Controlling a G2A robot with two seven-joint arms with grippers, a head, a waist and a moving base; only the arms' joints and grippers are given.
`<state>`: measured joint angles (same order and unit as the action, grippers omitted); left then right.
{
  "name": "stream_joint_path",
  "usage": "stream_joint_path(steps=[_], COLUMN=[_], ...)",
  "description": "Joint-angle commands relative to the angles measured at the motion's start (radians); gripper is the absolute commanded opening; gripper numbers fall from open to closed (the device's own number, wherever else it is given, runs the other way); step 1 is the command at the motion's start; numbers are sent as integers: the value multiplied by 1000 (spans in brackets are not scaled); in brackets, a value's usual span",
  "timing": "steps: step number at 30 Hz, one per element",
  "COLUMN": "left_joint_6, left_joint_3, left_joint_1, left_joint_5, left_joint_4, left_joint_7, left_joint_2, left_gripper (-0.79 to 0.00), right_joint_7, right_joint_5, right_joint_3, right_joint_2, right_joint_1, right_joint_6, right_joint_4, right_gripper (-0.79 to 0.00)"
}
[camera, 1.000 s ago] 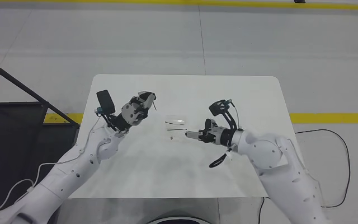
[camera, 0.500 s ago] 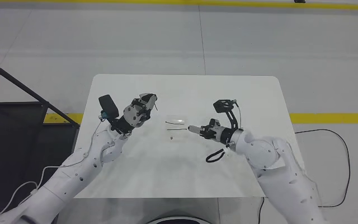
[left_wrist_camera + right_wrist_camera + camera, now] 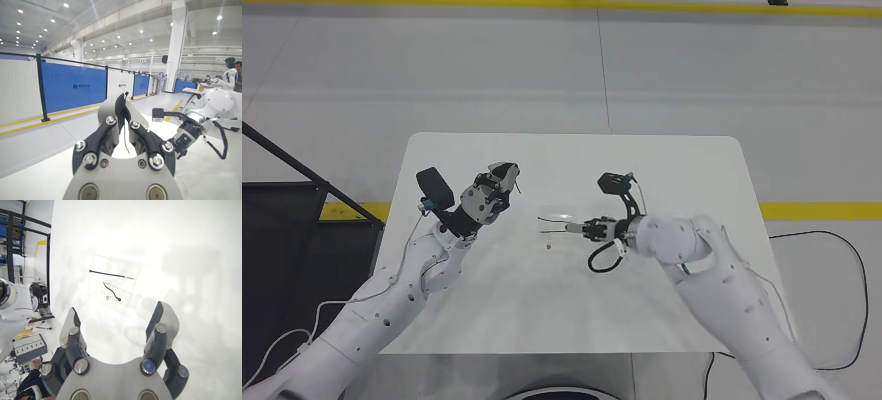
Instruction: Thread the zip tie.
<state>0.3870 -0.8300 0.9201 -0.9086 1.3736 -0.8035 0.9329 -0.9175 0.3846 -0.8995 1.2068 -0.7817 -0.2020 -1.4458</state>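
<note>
Swinging inward over the last second, the right gripper (image 3: pixel 572 229) is now hovering closer to the middle of the table (image 3: pixel 692 170), while the left gripper (image 3: pixel 504 176) is keeping nearly the same spot; the right gripper's fingers are standing wide apart with nothing between them; the left gripper's pads are pressing together on the held zip tie (image 3: pixel 125 140), its head poking out past the fingertips and its tail dangling behind them, over the table's left part; near the right gripper, the straight zip tie (image 3: pixel 106 273) and the curved zip tie (image 3: pixel 111 291) are lying close together on 1 clear sheet (image 3: pixel 122 264).
</note>
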Motion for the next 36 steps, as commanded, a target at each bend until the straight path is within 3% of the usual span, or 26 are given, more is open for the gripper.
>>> stream_joint_path(steps=[1, 12, 25, 36], left_joint_6=[0, 0, 0, 0], left_joint_3=[0, 0, 0, 0], left_joint_1=[0, 0, 0, 0], left_joint_5=[0, 0, 0, 0], left_joint_4=[0, 0, 0, 0], left_joint_7=[0, 0, 0, 0], left_joint_2=[0, 0, 0, 0], left_gripper=[-785, -785, -785, -785], right_joint_7=[1, -16, -36, -48], right_joint_5=[-5, -27, -44, -50], right_joint_3=[21, 74, 87, 85], right_joint_2=[9, 41, 57, 65], right_joint_1=[24, 94, 114, 118], right_joint_6=[-2, 17, 53, 79], right_joint_4=[39, 143, 189, 203], right_gripper=[-486, -563, -600, -702])
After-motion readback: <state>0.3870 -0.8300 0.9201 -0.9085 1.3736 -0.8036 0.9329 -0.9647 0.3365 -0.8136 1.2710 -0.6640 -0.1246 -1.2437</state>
